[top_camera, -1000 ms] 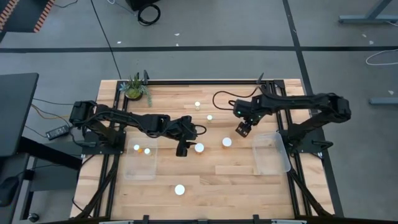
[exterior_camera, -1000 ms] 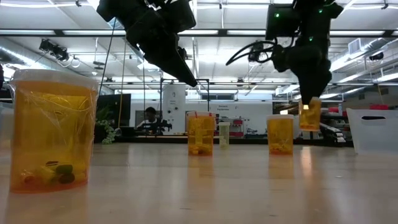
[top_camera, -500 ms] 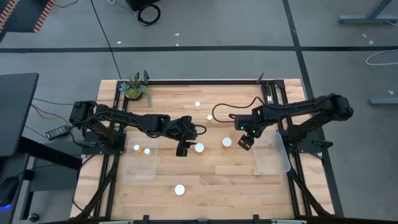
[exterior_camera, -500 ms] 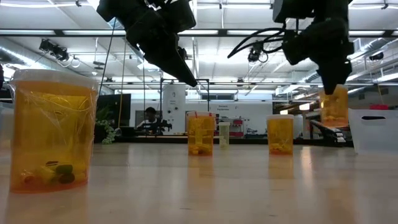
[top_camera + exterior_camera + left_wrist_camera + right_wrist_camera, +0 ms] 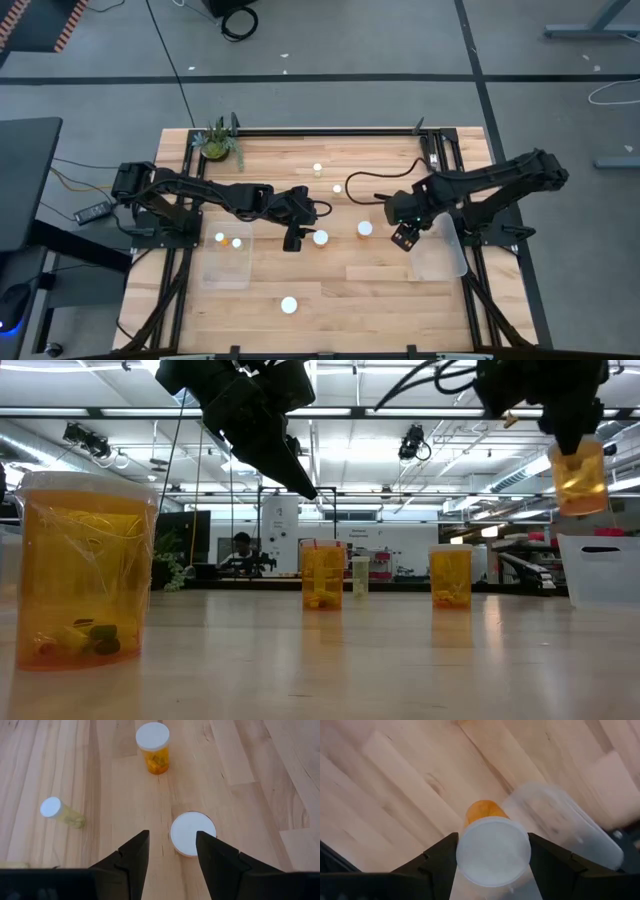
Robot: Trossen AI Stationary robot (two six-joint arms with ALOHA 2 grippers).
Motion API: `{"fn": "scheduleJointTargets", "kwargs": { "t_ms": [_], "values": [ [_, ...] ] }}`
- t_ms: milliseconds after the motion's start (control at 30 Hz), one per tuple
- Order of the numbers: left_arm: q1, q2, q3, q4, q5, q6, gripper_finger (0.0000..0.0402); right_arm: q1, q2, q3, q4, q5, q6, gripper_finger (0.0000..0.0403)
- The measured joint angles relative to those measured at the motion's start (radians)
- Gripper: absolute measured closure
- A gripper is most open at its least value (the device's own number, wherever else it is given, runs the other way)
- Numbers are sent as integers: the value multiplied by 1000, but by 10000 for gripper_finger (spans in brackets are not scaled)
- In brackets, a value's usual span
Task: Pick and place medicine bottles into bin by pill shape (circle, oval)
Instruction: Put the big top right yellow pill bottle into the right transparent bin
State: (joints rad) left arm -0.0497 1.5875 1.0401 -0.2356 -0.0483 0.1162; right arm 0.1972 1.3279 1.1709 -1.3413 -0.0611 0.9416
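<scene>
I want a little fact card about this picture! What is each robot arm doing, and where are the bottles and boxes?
right gripper: shut on an orange bottle, held in the air at the right bin edge
left gripper: open, hovering over a white-capped bottle
left bin: two bottles inside
loose bottles on table: five
plant: back left corner

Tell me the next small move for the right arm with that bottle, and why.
Probably carry it a little farther over the right bin, then lower and release. The right gripper is shut on an amber medicine bottle, held well above the table at the bin's near edge, not yet clearly over its inside. The left gripper hovers open beside a white-capped bottle.
</scene>
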Motion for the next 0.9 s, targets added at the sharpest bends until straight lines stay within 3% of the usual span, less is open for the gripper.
{"fn": "scheduleJointTargets", "kwargs": {
  "t_ms": [400,900],
  "values": [
    [0,0,0,0,0,0,230,70,0,-34,-109,32,55,173],
    [0,0,0,0,0,0,230,65,-154,-292,-26,32,126,173]
  ]
}}
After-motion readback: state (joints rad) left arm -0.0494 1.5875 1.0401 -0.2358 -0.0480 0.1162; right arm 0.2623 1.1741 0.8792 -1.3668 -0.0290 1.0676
